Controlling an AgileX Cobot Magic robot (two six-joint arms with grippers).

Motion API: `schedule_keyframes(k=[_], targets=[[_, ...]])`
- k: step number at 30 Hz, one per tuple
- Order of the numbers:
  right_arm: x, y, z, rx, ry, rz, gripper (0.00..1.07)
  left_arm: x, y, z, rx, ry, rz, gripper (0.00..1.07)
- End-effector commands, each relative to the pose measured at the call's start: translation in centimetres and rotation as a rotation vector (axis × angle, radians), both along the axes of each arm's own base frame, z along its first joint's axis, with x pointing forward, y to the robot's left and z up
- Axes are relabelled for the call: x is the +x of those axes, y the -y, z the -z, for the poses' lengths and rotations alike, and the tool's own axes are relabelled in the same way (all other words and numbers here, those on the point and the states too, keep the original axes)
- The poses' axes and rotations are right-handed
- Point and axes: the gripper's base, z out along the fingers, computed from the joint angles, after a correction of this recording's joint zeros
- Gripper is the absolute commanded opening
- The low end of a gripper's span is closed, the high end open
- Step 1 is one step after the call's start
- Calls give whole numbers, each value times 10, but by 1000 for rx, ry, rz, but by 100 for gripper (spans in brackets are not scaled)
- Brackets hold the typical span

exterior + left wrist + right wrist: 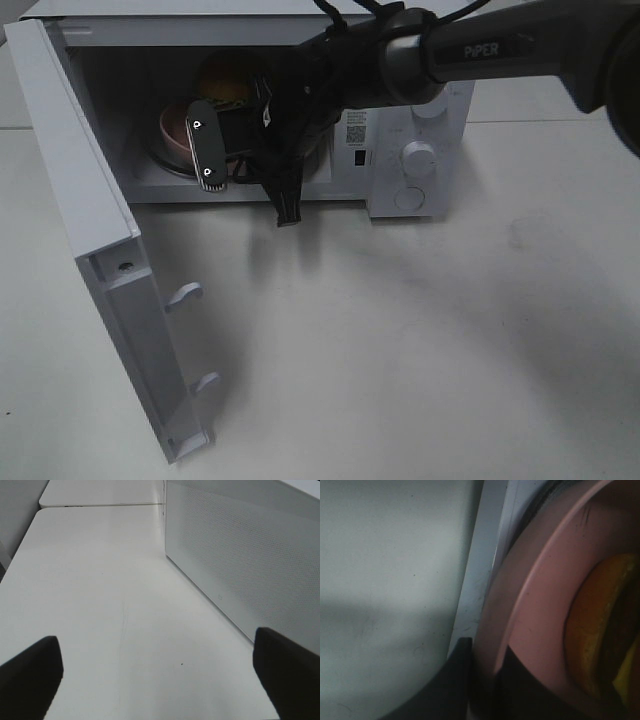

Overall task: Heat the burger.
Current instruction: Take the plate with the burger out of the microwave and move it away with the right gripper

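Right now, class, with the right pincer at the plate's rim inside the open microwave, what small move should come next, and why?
Probably open the right pincer and draw it back. It is shut on the pink plate's rim, and the burger on it already sits inside the microwave, whose door is open.

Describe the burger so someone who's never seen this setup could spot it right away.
Find the white microwave with its door swung open. Inside, on the round pink plate pinched at its rim by the right claw, sits the burger: the only golden-brown, domed thing there.
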Motion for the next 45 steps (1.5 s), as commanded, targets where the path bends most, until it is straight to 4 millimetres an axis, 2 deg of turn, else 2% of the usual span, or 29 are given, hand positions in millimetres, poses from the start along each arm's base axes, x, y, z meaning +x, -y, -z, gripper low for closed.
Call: schedule_keyframes(k=[1,5,8,10,16,18,19,35,45], targets=[[-8,3,-28,74,159,-77,0,-3,0,1,2,20,-2,98],[-23,13,-28,74,150,-82,0,-3,0,1,2,20,-2,98],[-25,15,-28,77,154,-84,0,-3,0,1,2,20,-2,98],[-38,23,-26,86,156,-92,0,-3,0,1,2,20,-2,98],[-50,32,-25,98,162,-99,0,-3,0,1,2,20,-2,98],[-65,42,-22,89,147,-105,0,-3,0,1,2,20,-2,98],[-65,42,-22,89,147,-105,0,-3,0,1,2,20,-2,98],[-118,82,-31,83,158,-140,0,-3,0,1,2,20,-2,98],[-143,102,-42,76,170,-152,0,-3,0,1,2,20,-2,98]])
